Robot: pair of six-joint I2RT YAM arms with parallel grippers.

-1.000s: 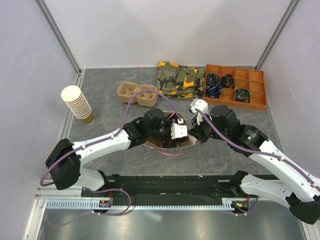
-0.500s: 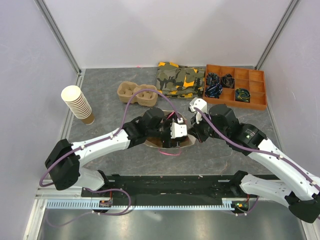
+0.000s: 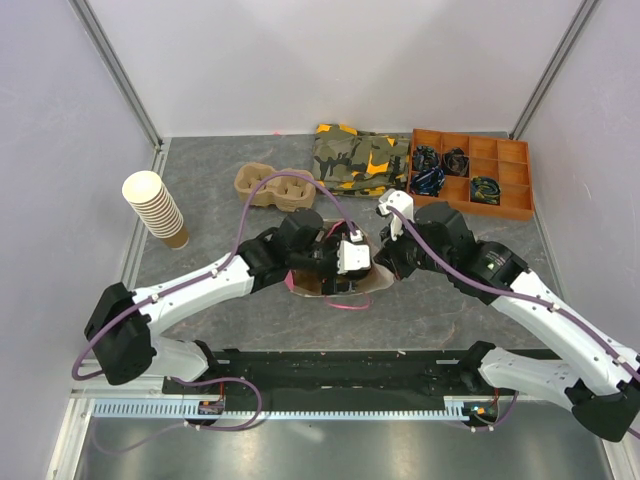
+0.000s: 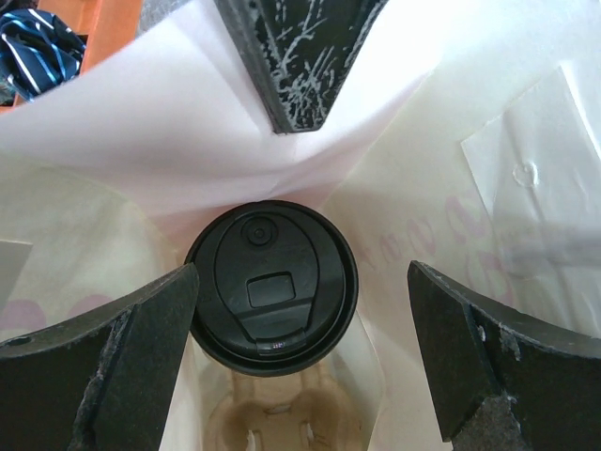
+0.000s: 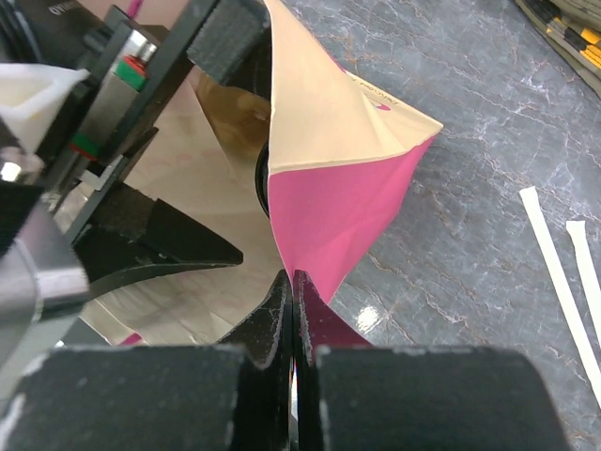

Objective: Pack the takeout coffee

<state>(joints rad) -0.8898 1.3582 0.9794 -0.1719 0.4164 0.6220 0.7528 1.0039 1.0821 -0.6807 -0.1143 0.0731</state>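
The takeout coffee (image 4: 270, 287), seen by its round black lid, stands inside an open pink paper bag (image 5: 343, 211) with a pale lining. It sits over a brown pulp carrier (image 4: 277, 418) at the bag's bottom. My left gripper (image 4: 302, 274) hangs open in the bag's mouth, one finger on each side of the lid and gripping nothing. My right gripper (image 5: 290, 279) is shut on the bag's rim and holds the mouth apart. In the top view both grippers meet over the bag (image 3: 335, 290) at mid-table, and the cup is hidden there.
A second pulp carrier (image 3: 272, 188) lies behind the bag. A tilted stack of lidless paper cups (image 3: 155, 208) stands at the left. A camouflage cloth (image 3: 360, 157) and an orange compartment tray (image 3: 470, 170) are at the back right. Wrapped straws (image 5: 554, 263) lie right of the bag.
My left wrist has drawn slightly up over the bag, and more of the bag's pink side shows. The right gripper keeps its hold on the rim.
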